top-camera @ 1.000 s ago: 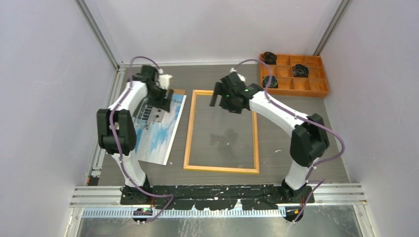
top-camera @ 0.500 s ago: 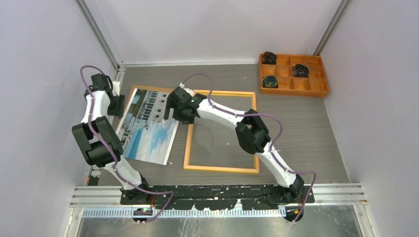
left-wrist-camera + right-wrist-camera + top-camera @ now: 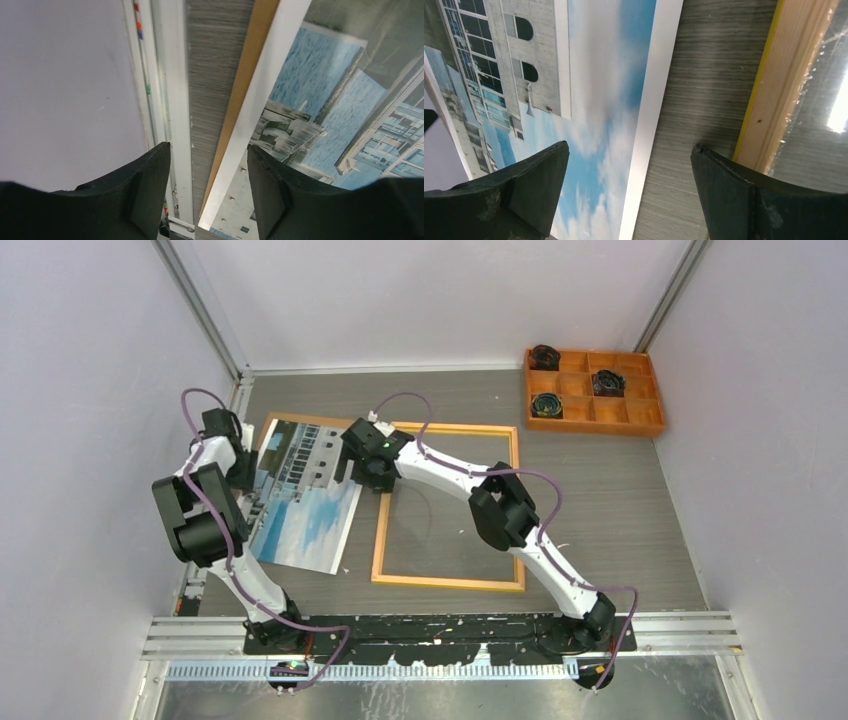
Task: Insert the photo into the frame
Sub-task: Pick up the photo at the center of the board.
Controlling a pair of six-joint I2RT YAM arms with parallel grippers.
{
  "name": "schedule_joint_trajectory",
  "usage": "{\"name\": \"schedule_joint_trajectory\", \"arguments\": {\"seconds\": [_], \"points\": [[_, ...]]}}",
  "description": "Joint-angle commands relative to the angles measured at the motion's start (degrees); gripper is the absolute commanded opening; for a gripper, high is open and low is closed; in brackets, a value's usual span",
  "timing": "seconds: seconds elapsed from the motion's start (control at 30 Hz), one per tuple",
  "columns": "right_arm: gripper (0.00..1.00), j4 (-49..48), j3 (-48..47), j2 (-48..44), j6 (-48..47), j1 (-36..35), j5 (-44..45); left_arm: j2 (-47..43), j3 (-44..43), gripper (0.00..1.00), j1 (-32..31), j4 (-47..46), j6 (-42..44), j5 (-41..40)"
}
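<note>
photo (image 3: 300, 500) lies face up, flat on the tabletop (image 3: 600, 500) at the left side, building end toward the far wall, sky end toward the arm bases. A brown backing board (image 3: 245, 75) sits under it, with a thin strip showing along the photo's left and far edges

frame (image 3: 450, 582) lies flat just right of the photo, wood-coloured side up, with a thin yellow edge on the left rail in the right wrist view. A narrow strip of bare tabletop separates photo and frame, so they are not touching. There is a shiny clear surface (image 3: 824, 75) inside the rail

left fingers (image 3: 150, 190) are partly open, low over the photo's left edge. The white border and the board strip run between them and nothing is clamped

right fingers (image 3: 734, 195) are spread wide, holding nothing. One is over the sky part of the photo, the other over the bare strip right by the frame's left rail, and the photo's right edge runs between them

orange tray (image 3: 600, 427) is at the far right corner, well apart, with black coiled items (image 3: 546, 405) in three compartments
</note>
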State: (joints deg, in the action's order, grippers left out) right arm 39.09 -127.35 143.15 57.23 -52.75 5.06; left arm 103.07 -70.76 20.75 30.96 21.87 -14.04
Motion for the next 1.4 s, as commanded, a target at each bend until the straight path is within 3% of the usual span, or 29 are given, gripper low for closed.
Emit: {"name": "schedule_joint_trajectory", "arguments": {"seconds": [0.0,0.5,1.0,1.37], "points": [[0.96,0.17,-2.77,2.39,1.64,0.6,1.7,1.48,1.97,0.59,-0.01,-3.03,1.58,1.77],[0.89,-5.56,-5.28,5.09,4.7,1.69,-1.47,4.6,5.77,0.58,-0.07,-1.88,5.92,6.34],[0.84,-19.86,2.52,-3.39,1.91,1.02,-5.28,5.15,6.9,0.58,-0.13,-3.4,7.19,5.78],[0.84,-16.98,2.37,-6.0,-2.88,-0.98,-3.1,4.27,7.39,0.57,-0.77,-3.8,7.58,5.08]]}}
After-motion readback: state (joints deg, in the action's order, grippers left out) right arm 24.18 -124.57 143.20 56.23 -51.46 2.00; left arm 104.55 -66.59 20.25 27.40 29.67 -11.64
